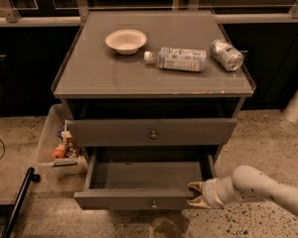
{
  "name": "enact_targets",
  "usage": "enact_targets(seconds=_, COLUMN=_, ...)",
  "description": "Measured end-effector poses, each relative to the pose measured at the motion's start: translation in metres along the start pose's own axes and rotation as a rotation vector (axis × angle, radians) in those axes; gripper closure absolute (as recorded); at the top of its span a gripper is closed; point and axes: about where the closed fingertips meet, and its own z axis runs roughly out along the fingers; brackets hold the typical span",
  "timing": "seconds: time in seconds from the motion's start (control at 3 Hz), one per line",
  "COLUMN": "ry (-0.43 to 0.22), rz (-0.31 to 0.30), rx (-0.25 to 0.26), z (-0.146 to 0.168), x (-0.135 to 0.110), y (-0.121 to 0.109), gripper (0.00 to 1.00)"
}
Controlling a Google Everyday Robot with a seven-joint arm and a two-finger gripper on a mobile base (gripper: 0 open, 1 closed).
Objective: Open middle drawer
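Note:
The middle drawer is a wide, shallow grey drawer with a small round knob at its centre. It stands pulled out well towards me, and its bare inside shows. My gripper is at the right end of this drawer's front, touching it, with my white arm reaching in from the lower right. The drawer above, with its own knob, stands out only a little. The drawer below is hidden under the open one.
On the cabinet top are a white bowl, a plastic bottle lying on its side and a can on its side. A clear bin of small items stands left of the cabinet. A black pole lies on the floor.

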Motion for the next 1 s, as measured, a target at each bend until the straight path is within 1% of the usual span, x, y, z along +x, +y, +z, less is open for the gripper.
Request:
enact_targets(seconds=0.33, ry=-0.009, rz=-0.01, rx=-0.011, z=0.002, x=-0.003, y=0.005, gripper=0.59)
enact_targets(seconds=0.67, ry=-0.006, rz=-0.02, rx=-0.001, z=-0.005, x=-0.002, y=0.009, gripper=0.62)
enact_targets(seconds=1.0, ry=-0.001, rz=-0.015, rx=-0.011, z=-0.013, x=0.003, y=0.044, gripper=0.85)
